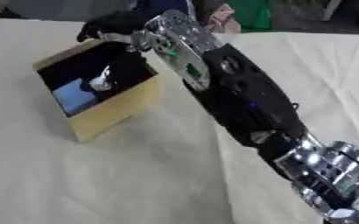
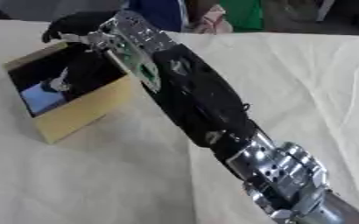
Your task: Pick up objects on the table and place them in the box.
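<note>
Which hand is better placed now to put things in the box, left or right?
Right. The right hand is over the box's far edge, its arm reaching across the table. The left hand is not visible.

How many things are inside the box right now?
1 that shows: a blue thing lying at the bottom of the box. The right hand reaches over the box's far edge and may hide more.

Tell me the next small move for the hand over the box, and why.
Probably lift the right hand straight up and draw it back clear of the box. It hangs at the box's far rim, and its fingers can be made out. A blue thing lies inside, so a drop looks done, though that is uncertain.
</note>
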`<state>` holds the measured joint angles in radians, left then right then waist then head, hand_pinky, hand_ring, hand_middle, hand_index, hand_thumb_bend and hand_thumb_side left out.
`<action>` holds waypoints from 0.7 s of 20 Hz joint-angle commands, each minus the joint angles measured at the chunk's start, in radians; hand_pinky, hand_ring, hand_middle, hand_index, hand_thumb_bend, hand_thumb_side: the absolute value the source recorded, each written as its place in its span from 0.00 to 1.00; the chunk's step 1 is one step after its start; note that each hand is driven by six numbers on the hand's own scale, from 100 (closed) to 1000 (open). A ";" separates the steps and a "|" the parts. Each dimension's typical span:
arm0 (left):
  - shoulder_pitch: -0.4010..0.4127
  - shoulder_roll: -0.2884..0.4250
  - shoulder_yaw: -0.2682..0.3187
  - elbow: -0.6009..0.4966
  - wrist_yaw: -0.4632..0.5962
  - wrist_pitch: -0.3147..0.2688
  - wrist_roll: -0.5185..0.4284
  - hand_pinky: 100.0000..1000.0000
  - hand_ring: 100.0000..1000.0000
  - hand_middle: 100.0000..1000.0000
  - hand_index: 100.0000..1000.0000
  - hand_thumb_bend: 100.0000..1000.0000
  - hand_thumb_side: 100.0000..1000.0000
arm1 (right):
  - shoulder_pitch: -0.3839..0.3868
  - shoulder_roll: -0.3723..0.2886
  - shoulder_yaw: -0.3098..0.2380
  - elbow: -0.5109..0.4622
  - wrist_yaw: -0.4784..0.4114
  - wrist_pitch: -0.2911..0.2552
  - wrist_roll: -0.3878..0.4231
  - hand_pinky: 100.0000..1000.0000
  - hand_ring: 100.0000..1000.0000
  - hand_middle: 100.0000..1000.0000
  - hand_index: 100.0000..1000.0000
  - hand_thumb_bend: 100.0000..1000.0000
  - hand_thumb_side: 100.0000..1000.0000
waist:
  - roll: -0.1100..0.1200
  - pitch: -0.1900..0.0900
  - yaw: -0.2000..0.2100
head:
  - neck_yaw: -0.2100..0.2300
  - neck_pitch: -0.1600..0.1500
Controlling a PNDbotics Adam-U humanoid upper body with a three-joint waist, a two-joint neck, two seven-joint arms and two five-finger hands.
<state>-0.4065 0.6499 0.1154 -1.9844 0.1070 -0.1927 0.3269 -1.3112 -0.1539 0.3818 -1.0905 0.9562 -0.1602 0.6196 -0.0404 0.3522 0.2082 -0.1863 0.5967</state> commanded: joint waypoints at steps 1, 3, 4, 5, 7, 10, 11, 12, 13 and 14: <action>-0.010 0.019 0.012 -0.016 0.001 0.002 0.002 0.64 0.58 0.60 0.84 0.00 0.94 | -0.028 -0.022 -0.015 -0.051 -0.035 0.015 -0.015 1.00 1.00 1.00 1.00 0.29 0.79 | 0.005 -0.025 -0.002 | 0.009 -0.003; -0.005 0.020 0.014 -0.016 -0.001 0.003 0.005 0.64 0.58 0.60 0.84 0.00 0.94 | -0.027 -0.045 -0.020 -0.087 -0.078 0.033 -0.019 1.00 1.00 1.00 1.00 0.22 0.80 | 0.004 -0.028 -0.006 | 0.021 0.000; -0.001 0.021 0.015 -0.016 -0.003 0.004 0.006 0.64 0.58 0.60 0.84 0.00 0.94 | -0.026 -0.060 -0.022 -0.108 -0.105 0.044 -0.017 1.00 1.00 1.00 1.00 0.17 0.80 | 0.004 -0.029 -0.008 | 0.031 0.003; 0.002 0.021 0.016 -0.016 -0.004 0.004 0.008 0.63 0.58 0.60 0.84 0.00 0.94 | -0.024 -0.078 -0.024 -0.131 -0.137 0.055 -0.012 1.00 1.00 1.00 1.00 0.16 0.79 | 0.003 -0.031 -0.011 | 0.042 0.006; 0.010 0.023 0.019 -0.016 -0.006 0.006 0.011 0.63 0.58 0.59 0.84 0.00 0.94 | -0.019 -0.122 -0.023 -0.177 -0.198 0.075 0.008 1.00 1.00 1.00 1.00 0.14 0.79 | 0.003 -0.036 -0.018 | 0.065 0.012; 0.019 0.025 0.021 -0.016 -0.009 0.008 0.015 0.63 0.58 0.59 0.84 0.00 0.94 | -0.009 -0.187 -0.020 -0.245 -0.275 0.105 0.045 1.00 1.00 1.00 1.00 0.13 0.79 | 0.003 -0.043 -0.028 | 0.092 0.018; 0.022 0.026 0.021 -0.016 -0.010 0.009 0.016 0.63 0.58 0.59 0.84 0.00 0.94 | -0.003 -0.210 -0.020 -0.269 -0.296 0.113 0.056 1.00 1.00 1.00 1.00 0.12 0.80 | 0.004 -0.046 -0.033 | 0.100 0.020; 0.026 0.027 0.022 -0.016 -0.011 0.009 0.017 0.63 0.58 0.59 0.84 0.00 0.94 | 0.004 -0.233 -0.020 -0.295 -0.318 0.123 0.066 1.00 1.00 1.00 1.00 0.12 0.80 | 0.004 -0.048 -0.037 | 0.107 0.022; 0.029 0.028 0.023 -0.016 -0.013 0.010 0.018 0.63 0.58 0.59 0.84 0.00 0.94 | 0.011 -0.256 -0.021 -0.320 -0.337 0.132 0.075 1.00 1.00 1.00 1.00 0.12 0.80 | 0.005 -0.051 -0.040 | 0.112 0.024; 0.032 0.028 0.024 -0.016 -0.013 0.011 0.019 0.63 0.58 0.59 0.84 0.00 0.94 | 0.018 -0.276 -0.023 -0.344 -0.353 0.142 0.082 1.00 1.00 1.00 1.00 0.11 0.81 | 0.006 -0.052 -0.044 | 0.116 0.025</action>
<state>-0.3687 0.6500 0.1227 -1.9844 0.0975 -0.1819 0.3398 -1.2755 -0.3858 0.3699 -1.3893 0.6318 -0.0297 0.6921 -0.0428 0.3239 0.1624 -0.0790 0.6157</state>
